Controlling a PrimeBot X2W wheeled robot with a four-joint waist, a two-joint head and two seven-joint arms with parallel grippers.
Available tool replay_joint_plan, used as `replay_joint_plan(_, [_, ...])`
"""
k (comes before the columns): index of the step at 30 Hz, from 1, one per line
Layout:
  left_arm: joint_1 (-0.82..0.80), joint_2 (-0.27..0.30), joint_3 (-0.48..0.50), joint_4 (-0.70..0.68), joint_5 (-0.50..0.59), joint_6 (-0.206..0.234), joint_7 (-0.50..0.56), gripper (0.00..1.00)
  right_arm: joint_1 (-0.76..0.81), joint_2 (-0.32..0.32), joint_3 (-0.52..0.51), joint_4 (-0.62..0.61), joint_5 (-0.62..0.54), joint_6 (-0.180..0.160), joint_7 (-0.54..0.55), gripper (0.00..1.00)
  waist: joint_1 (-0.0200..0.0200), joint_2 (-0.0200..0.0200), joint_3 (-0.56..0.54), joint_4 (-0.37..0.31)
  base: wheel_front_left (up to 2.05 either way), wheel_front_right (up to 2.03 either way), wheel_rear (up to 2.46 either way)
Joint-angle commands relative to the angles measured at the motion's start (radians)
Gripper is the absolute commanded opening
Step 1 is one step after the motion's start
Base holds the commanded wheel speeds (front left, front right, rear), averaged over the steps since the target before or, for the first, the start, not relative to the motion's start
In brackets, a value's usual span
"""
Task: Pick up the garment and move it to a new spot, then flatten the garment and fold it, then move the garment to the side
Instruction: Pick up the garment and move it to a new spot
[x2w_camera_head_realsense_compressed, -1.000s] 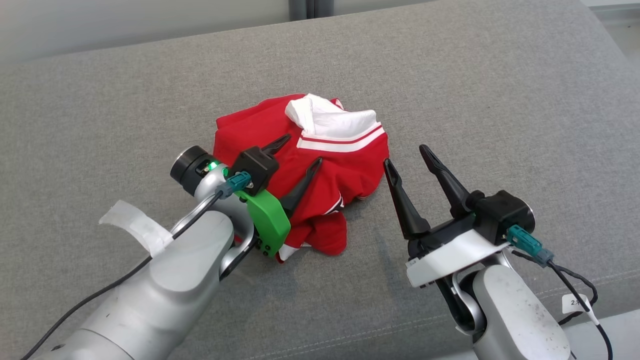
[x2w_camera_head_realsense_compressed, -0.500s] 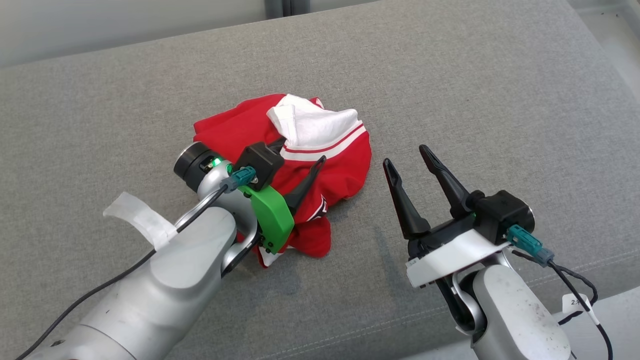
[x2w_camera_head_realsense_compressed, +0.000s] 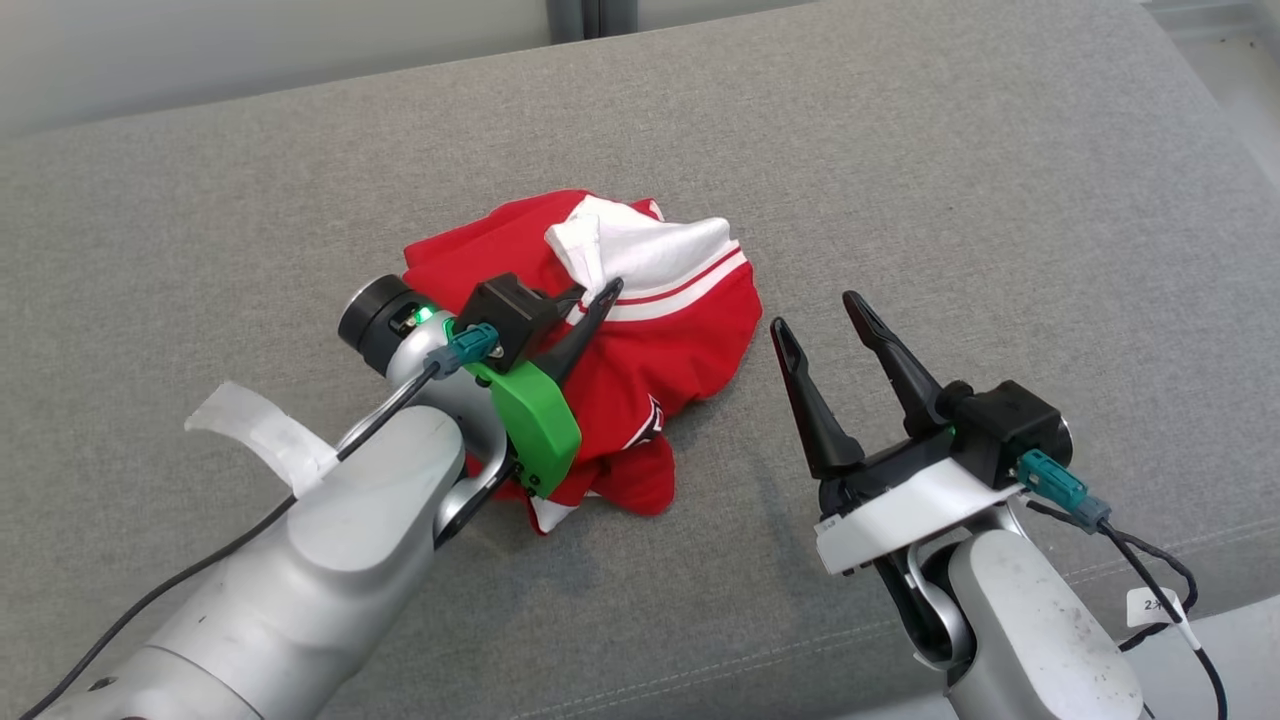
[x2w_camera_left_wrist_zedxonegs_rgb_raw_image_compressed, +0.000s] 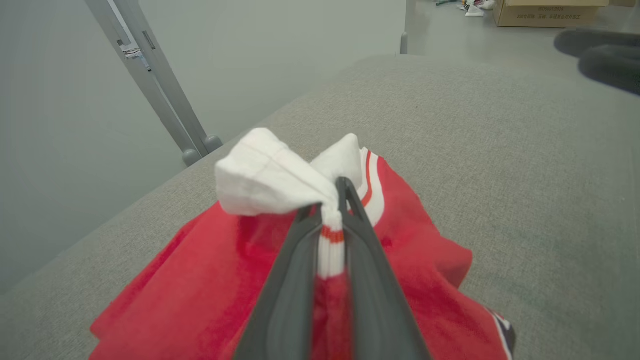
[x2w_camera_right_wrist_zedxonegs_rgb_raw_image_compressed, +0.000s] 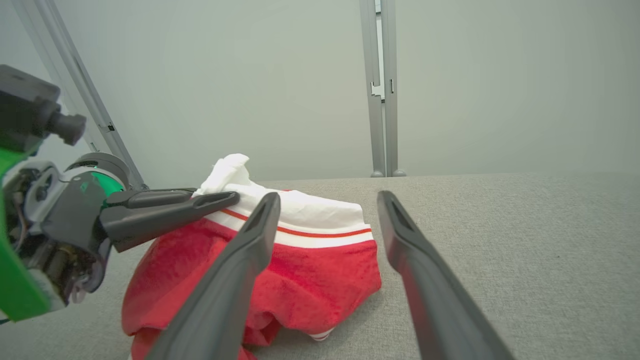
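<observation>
The garment (x2w_camera_head_realsense_compressed: 660, 340) is a crumpled red piece with a white, red-striped band, lying in the middle of the grey cushion (x2w_camera_head_realsense_compressed: 900, 180). My left gripper (x2w_camera_head_realsense_compressed: 598, 290) is shut on the white band near the garment's top. In the left wrist view its fingers (x2w_camera_left_wrist_zedxonegs_rgb_raw_image_compressed: 300, 260) pinch the bunched white fabric of the garment (x2w_camera_left_wrist_zedxonegs_rgb_raw_image_compressed: 270, 175). My right gripper (x2w_camera_head_realsense_compressed: 815, 315) stands open to the right of the garment, nothing between its fingers. In the right wrist view the garment (x2w_camera_right_wrist_zedxonegs_rgb_raw_image_compressed: 320, 260) lies ahead and left, with the left gripper (x2w_camera_right_wrist_zedxonegs_rgb_raw_image_compressed: 230, 197) clamped on its white edge.
Grey cushion fabric spreads wide on every side of the garment. A pale wall with a grey metal upright (x2w_camera_right_wrist_zedxonegs_rgb_raw_image_compressed: 380, 90) stands behind the cushion. A cardboard box (x2w_camera_left_wrist_zedxonegs_rgb_raw_image_compressed: 545, 12) sits on the floor far off in the left wrist view.
My left gripper's fingers have closed on the garment's white band and bunched it up. The right gripper has stayed open in place. The head view shifted slightly.
</observation>
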Motion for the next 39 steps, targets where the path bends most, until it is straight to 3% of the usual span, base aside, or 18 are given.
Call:
replay_joint_plan(1, [-0.018,0.010,0.010,-0.006,-0.010,0.008,-0.007,0.00,0.007,-0.003,-0.001,0.003,0.006,0.000,-0.004,1.00,0.0000,-0.0001,-0.005,0.009,0.00,0.00,0.00])
replay_joint_plan(12, [-0.093,0.087,0.060,-0.083,-0.015,0.028,-0.007,0.00,0.020,-0.003,-0.005,0.010,-0.004,0.000,-0.005,1.00,0.0000,-0.0001,-0.032,0.045,0.00,0.00,0.00])
replay_joint_plan(28, [-0.220,0.377,0.233,-0.364,-0.060,0.105,0.068,0.00,0.029,-0.003,-0.015,0.008,-0.009,0.000,-0.005,1.00,0.0000,-0.0001,-0.024,0.149,0.00,0.00,0.00])
replay_joint_plan(39, [-0.256,0.507,0.315,-0.428,-0.086,0.130,0.090,0.00,0.019,-0.003,-0.021,0.008,-0.021,0.000,-0.005,1.00,0.0000,-0.0001,0.006,0.228,0.00,0.00,0.00])
